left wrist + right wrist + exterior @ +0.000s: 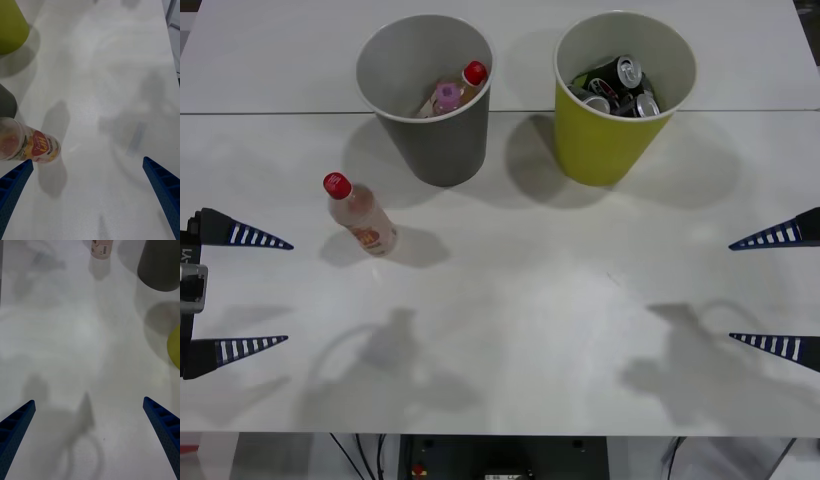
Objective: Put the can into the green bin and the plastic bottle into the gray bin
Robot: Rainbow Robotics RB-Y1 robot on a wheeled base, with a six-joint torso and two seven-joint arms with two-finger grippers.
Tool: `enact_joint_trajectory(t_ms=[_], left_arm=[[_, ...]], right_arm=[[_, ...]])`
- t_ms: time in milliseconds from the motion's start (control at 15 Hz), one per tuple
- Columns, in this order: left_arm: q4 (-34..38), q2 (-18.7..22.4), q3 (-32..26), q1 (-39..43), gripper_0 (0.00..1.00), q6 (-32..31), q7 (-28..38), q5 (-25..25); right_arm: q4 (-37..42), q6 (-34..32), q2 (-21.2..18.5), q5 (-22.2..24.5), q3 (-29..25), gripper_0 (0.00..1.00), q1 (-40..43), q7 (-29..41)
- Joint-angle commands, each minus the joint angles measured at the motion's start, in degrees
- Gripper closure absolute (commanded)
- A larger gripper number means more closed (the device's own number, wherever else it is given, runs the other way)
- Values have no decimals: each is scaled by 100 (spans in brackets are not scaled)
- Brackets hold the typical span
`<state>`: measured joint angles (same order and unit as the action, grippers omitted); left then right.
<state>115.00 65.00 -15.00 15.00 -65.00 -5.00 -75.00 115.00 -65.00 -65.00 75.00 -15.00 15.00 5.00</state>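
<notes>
The plastic bottle [361,216], clear with a red cap and a red-and-yellow label, stands on the white table in front of and to the left of the gray bin [436,146]. Black and silver cans [626,84] lie inside the green bin [604,146] at the back right. My left gripper [242,292] hovers open at the table's left edge, just left of the bottle [39,145]. At the right edge my right gripper [778,290] is open, with nothing between its fingers. The right wrist view catches the bottle's base [101,248] and the gray bin [159,266] far off.
A red-capped bottle with a pink label [450,96] lies inside the gray bin. The two bins stand side by side near a seam in the white table [520,330]. The green bin [10,26] shows far off in the left wrist view.
</notes>
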Motion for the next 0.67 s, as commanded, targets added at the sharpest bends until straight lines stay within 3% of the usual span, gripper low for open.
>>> enact_joint_trajectory(t_ms=[67, 467, 667], left_arm=[[0, 0, 0, 0, 0, 0, 0, 0], [-443, -31, 85, -32, 0, 5, 17, 311], [-883, -31, 190, -85, 0, 84, 25, 776]], right_arm=[[0, 0, 0, 0, 0, 0, 0, 0], [0, 0, 0, 0, 0, 0, 0, 0], [0, 0, 0, 0, 0, 0, 0, 0]])
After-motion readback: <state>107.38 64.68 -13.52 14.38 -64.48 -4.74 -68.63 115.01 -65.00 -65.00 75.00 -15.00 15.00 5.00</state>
